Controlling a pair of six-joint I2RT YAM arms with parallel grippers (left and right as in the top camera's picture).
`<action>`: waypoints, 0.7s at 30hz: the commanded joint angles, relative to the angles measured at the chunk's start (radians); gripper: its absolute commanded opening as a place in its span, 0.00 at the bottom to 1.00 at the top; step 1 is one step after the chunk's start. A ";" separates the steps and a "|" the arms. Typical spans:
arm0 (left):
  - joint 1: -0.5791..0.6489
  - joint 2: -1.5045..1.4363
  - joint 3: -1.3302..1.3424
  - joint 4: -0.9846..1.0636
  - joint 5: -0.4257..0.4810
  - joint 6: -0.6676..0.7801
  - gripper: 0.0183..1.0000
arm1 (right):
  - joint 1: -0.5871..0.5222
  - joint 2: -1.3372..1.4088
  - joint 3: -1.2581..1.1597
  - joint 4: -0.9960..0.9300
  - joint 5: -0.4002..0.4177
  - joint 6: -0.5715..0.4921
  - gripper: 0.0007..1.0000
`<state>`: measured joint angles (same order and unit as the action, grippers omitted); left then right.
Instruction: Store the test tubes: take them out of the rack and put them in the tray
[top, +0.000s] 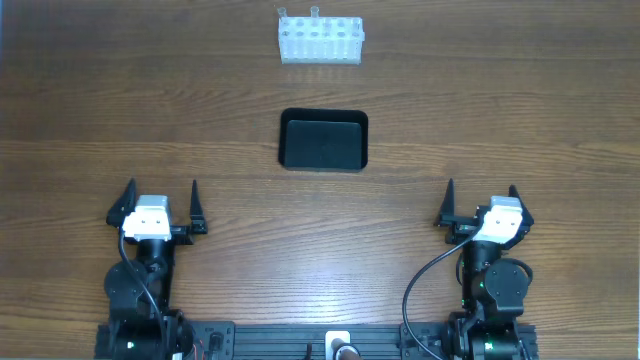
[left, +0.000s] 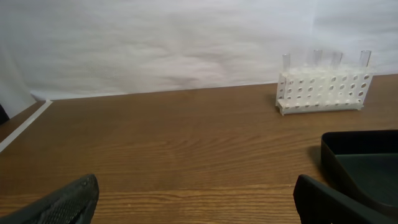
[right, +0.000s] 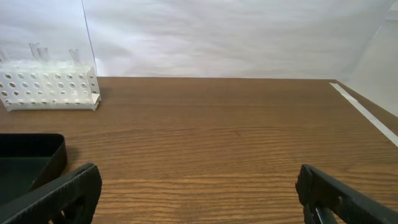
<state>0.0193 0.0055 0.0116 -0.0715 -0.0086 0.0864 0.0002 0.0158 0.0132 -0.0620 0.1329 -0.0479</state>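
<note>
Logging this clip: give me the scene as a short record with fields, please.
tray: black, empty, middle of table
rack: white, beyond tray, far side of table
test tubes: upright in rack
left pincer: open, empty, near its base
right pincer: open, empty, near its base
progress: not started

A wooden table (top: 120, 90) carries a white tube rack (top: 320, 42) and a black tray (top: 324, 140)
</note>
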 joint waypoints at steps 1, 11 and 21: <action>-0.002 -0.001 -0.006 -0.001 -0.008 0.008 1.00 | -0.005 -0.009 -0.008 -0.002 -0.005 0.010 0.99; -0.002 0.016 -0.006 0.027 0.018 -0.070 1.00 | -0.005 -0.009 -0.008 -0.002 -0.005 0.010 0.99; -0.002 0.444 0.237 0.240 0.019 -0.179 1.00 | -0.005 -0.009 -0.008 -0.002 -0.005 0.010 0.99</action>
<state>0.0193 0.3389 0.1165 0.1551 -0.0002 -0.0319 0.0002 0.0147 0.0128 -0.0620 0.1322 -0.0479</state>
